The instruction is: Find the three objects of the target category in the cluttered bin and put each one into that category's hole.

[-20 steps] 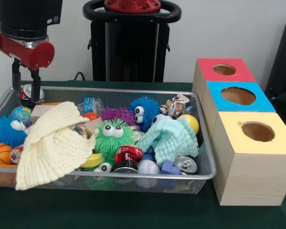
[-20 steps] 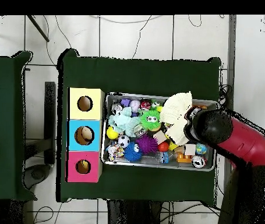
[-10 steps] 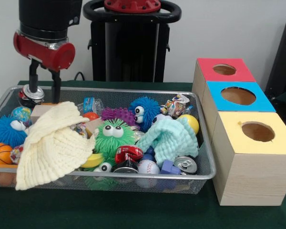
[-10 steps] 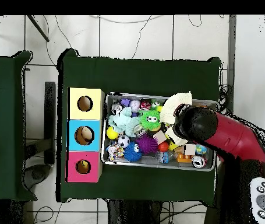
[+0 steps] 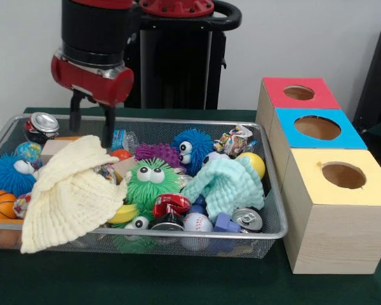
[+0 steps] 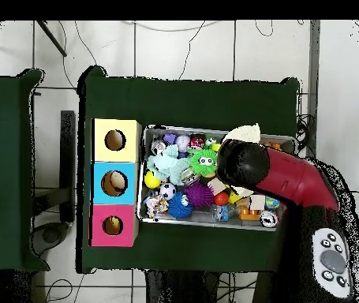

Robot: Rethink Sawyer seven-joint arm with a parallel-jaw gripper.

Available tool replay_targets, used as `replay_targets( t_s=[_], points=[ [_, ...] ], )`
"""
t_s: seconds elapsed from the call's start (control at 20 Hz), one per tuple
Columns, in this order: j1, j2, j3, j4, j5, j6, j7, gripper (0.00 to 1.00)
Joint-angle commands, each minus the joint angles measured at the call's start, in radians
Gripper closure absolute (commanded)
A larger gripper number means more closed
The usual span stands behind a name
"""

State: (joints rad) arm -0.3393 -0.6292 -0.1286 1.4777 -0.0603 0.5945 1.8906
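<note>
Overhead, the red arm (image 6: 293, 177) reaches in from 4 o'clock. Its hand (image 5: 89, 124) points straight down over the wire bin (image 5: 270, 190), fingers parted and empty, above the cream knitted cloth (image 5: 70, 194). A crushed can (image 5: 43, 122) lies at the bin's 10 o'clock corner.

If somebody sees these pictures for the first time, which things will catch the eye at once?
First the wire bin, crammed with bright toys, with a green fuzzy toy with big eyes in its middle and a cream knitted cloth draped over its left end. Above that cloth hangs the red and black gripper, fingers apart and empty. To the right stand three boxes with holes: red, blue, yellow.
</note>
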Motion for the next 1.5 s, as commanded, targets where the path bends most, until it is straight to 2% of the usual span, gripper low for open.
replay_targets(
  t_s=[0.05, 0.3, 0.6, 0.75, 0.9, 1.15, 1.5],
  points=[
    [0.078, 0.128, 0.034, -0.089, 0.035, 0.011, 0.209, 0.0],
    [0.117, 0.193, 0.022, -0.225, 0.086, 0.143, 0.241, 0.0],
    [0.197, 0.237, -0.041, -0.313, 0.135, 0.198, 0.321, 0.0],
    [0.228, 0.276, -0.059, -0.343, 0.168, 0.177, 0.361, 0.0],
    [0.245, 0.336, -0.063, -0.367, 0.203, 0.112, 0.389, 0.0],
    [0.269, 0.379, -0.075, -0.384, 0.24, 0.07, 0.412, 0.0],
    [0.292, 0.311, -0.088, -0.267, 0.253, 0.058, 0.419, 0.0]
  ],
)
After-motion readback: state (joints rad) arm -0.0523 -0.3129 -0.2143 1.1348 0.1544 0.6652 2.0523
